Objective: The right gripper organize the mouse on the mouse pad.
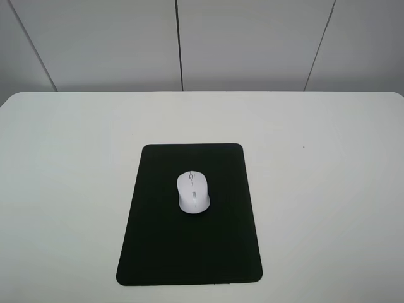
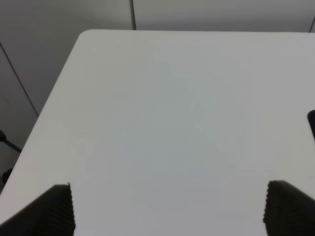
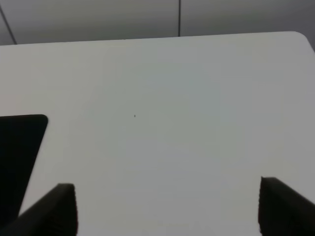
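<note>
The mouse [image 1: 192, 192] already lies on the mouse pad [image 1: 158, 252], a little toward the pad's far edge from its middle and roughly centred between the pad's 2 long sides, with its scroll wheel end pointing to the far edge. Judged from that, the placing itself looks done, and what remains is at most a check of alignment or a small straightening; the mouse sits nearly square to the pad, so little correction seems needed. Neither arm shows in the high view, so both are held back off the pad. The right gripper [image 3: 167, 206] has its 2 fingers spread wide with nothing between them, and its wrist camera looks over bare white table [image 3: 172, 98] with only 1 rounded corner of the pad at the side of the picture; the mouse is not in that view. The left gripper [image 2: 170, 206] is likewise spread wide and empty, over bare table beside the pad, whose edge just shows as a dark sliver. If a further move is wanted, the right gripper would have to come across to the pad's middle, lower over the mouse with its fingers either side of the narrow body, and close gently, since the smooth rounded shell could slip. There are no containers in the scene; the pad is the only thing bearing anything, and it bears only the mouse.
</note>
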You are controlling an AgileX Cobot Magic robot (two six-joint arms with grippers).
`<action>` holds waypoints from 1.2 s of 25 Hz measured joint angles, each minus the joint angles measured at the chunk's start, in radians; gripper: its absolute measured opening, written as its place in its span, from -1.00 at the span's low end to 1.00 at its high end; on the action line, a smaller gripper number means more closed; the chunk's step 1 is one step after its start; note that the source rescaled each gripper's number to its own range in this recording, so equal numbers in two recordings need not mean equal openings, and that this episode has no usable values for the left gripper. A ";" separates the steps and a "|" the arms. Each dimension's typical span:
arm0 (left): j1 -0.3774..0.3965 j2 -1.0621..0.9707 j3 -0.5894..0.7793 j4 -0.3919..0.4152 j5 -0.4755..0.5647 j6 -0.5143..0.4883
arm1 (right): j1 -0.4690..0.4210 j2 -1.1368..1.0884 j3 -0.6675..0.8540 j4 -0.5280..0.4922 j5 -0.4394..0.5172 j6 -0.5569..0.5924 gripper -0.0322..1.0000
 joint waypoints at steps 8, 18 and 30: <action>0.000 0.000 0.000 0.000 0.000 0.000 | -0.019 0.000 0.003 0.096 0.000 -0.129 0.66; 0.000 0.000 0.000 0.000 0.000 0.000 | -0.019 0.000 0.003 0.079 0.000 -0.123 0.66; 0.000 0.000 0.000 0.000 0.000 0.000 | -0.019 0.000 0.003 0.078 0.000 -0.123 0.66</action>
